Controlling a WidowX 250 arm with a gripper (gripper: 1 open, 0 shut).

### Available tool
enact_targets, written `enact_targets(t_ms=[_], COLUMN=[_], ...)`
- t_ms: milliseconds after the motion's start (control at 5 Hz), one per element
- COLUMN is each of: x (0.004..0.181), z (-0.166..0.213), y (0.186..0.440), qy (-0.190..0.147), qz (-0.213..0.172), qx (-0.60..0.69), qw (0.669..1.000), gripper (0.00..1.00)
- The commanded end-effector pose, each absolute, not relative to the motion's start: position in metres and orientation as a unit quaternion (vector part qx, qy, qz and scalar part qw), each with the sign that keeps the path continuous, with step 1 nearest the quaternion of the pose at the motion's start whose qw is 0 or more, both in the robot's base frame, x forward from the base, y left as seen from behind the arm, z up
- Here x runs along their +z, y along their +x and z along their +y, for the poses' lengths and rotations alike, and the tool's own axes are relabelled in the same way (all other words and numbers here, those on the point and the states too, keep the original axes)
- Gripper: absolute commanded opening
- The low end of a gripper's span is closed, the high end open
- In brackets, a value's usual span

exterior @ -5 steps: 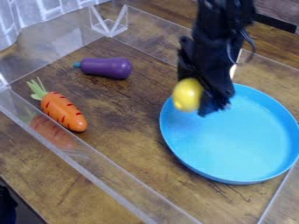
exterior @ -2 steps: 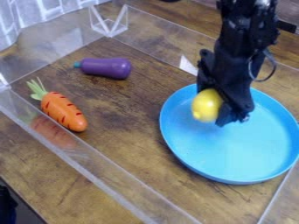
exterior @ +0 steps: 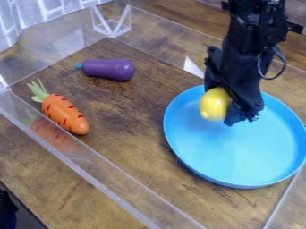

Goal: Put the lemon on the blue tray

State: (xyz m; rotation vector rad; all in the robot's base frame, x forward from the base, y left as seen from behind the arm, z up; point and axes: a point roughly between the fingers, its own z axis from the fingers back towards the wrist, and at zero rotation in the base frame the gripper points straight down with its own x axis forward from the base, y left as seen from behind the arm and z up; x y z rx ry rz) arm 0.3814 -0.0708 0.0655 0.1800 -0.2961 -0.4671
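The claw (exterior: 227, 106) was clamped on the lemon (exterior: 214, 105) above the blue tray (exterior: 239, 143), which rested on the dark wooden bench (exterior: 125, 116), with clear walls (exterior: 72, 40) far left.

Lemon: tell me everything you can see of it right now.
The lemon is a small, smooth, glossy yellow oval, plastic-looking and unmarked. It sits upright in the shut black hand, whose fingers cover its right side. It hangs over the left part of the blue tray, inside the rim. Whether its underside touches the tray cannot be told. Only the hand visibly touches it.
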Motion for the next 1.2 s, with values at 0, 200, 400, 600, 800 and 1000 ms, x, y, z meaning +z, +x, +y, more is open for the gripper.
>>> enact_targets(t_ms=[0,200,400,600,800,1000], x=[0.097,0.0977,0.0978,0.0978,0.0972,0.0963], z=[-0.0774,-0.0788,-0.0802,-0.0821,-0.0838,-0.0855], y=[0.3841,0.3825,0.3819,0.3808,0.3803,0.3799], qy=[0.088,0.083,0.078,0.074,0.07,0.066], qz=[-0.194,-0.204,-0.211,-0.218,-0.223,-0.228], qx=[-0.233,-0.234,-0.236,-0.238,-0.24,-0.242], qw=[0.949,0.947,0.945,0.944,0.942,0.941], gripper=[0.0,0.0,0.0,0.0,0.0,0.0])
